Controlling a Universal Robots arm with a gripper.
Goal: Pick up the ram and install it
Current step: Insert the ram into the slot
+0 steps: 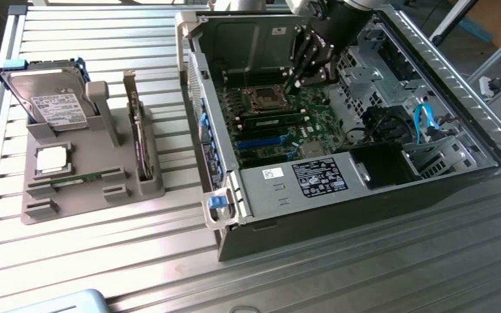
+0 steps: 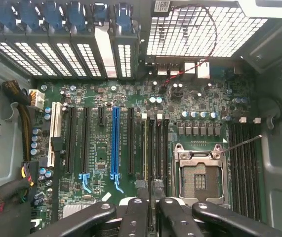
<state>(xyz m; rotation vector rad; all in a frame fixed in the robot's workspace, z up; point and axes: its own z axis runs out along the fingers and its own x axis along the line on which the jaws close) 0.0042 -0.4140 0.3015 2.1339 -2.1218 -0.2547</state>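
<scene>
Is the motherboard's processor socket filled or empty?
Empty: the socket shows bare contacts inside its metal frame, and a silvery processor chip lies on the gray holder outside.

Claw (image 2: 152,190) fingers in the air above ram (image 2: 145,148) seated in motherboard (image 2: 101,148) slot

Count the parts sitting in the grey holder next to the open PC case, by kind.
Hard drive: 1
Processor chip: 1
Ram stick: 1
Expansion card: 1
Total: 4
</scene>
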